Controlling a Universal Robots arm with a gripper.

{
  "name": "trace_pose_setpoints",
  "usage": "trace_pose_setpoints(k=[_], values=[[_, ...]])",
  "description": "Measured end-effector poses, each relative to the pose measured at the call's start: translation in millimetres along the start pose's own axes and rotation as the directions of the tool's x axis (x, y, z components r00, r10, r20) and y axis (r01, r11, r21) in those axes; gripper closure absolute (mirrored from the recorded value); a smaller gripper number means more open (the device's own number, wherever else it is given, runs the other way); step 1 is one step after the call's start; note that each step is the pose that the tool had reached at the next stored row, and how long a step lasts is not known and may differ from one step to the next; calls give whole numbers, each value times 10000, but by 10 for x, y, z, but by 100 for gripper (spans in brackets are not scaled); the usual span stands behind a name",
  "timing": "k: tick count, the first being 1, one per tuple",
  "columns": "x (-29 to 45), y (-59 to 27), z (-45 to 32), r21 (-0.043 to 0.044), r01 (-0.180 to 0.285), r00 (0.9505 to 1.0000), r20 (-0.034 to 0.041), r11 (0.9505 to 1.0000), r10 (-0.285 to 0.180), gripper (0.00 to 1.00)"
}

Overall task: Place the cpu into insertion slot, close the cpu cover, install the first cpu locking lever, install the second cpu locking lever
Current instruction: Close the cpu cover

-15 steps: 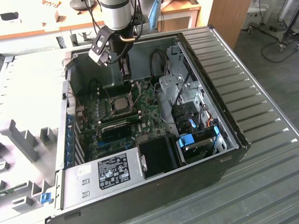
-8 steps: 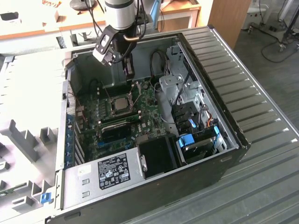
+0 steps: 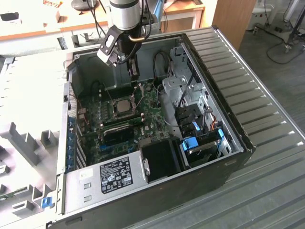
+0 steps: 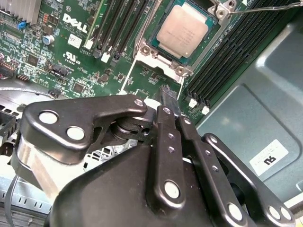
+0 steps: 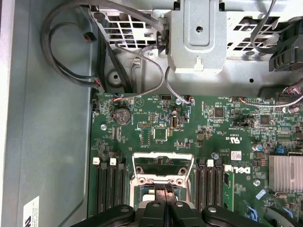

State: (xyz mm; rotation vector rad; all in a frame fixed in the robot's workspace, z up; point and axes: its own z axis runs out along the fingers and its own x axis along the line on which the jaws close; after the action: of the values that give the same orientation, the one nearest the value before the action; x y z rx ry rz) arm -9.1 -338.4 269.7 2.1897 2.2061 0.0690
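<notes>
Exterior view: the cpu (image 3: 125,106) sits in the insertion slot (image 3: 114,109), just left of frame centre. The gripper (image 3: 134,74) hangs higher in the frame, apart from it, fingers (image 5: 159,191) pressed together, pinching nothing; we judge the closed tip suits pushing, not grasping.

The chip (image 4: 182,31) is dull silver-grey on a green board (image 5: 189,127) dotted with small black parts; the long slots (image 5: 106,187) are black with white tabs. The gripper (image 4: 169,97) is black with silver rivets — the case (image 4: 236,113) grey-blue inside, the ribbed table (image 3: 252,86) grey, the drive clips (image 3: 192,143) bright blue
</notes>
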Motion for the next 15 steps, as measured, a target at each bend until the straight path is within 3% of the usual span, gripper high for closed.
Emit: trace_pose_setpoints(k=[15], values=[[0,47,3,0,1,10000,0,10000,-1,89]])
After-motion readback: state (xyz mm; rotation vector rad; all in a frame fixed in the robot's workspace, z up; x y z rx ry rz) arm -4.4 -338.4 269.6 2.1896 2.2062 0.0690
